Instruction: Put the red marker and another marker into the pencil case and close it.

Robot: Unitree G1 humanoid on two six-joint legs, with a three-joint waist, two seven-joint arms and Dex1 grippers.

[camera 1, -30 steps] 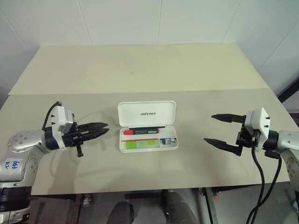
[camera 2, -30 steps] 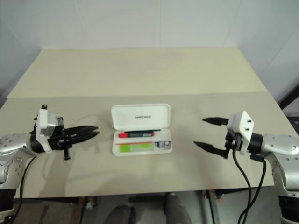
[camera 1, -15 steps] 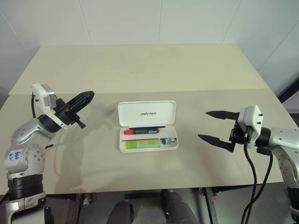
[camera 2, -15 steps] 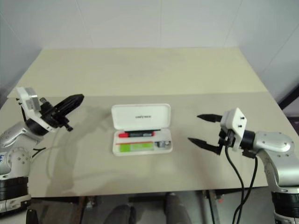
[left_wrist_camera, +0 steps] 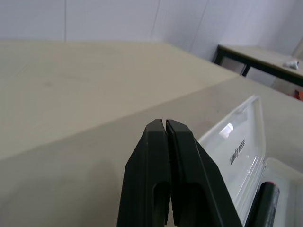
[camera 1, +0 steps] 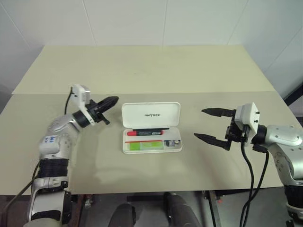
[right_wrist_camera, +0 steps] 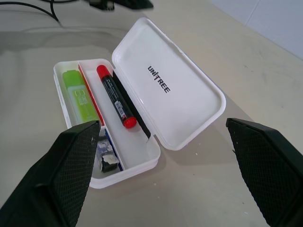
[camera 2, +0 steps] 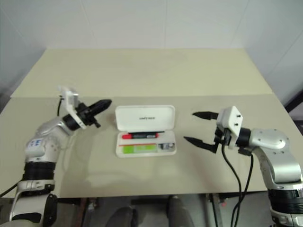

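We look down on white panelled walls (camera 1: 123, 21) closing the room behind a broad pale cream bench (camera 1: 142, 66), whose top is crossed by a seam running side to side just beyond the middle; in the left wrist view a second, dark-legged table (left_wrist_camera: 258, 56) stands farther off. At the centre of the bench lies the pencil case (camera 1: 151, 127), open, its white lid (camera 1: 150, 115) printed "Unitree" laid back toward twelve o'clock. Inside the tray, the red marker (camera 1: 147, 133) lies lengthwise on the twelve o'clock side of a red divider, and the green marker (camera 1: 143, 146) lies on the six o'clock side, with a small dark-and-silver object (camera 1: 171, 143) in the compartment at its three o'clock. At nine o'clock from the case, the left gripper (camera 1: 110, 101) hovers near the lid's corner, its jaws pressed together on nothing. At three o'clock, well apart from the case, the right gripper (camera 1: 207, 124) has its jaws spread wide and empty.
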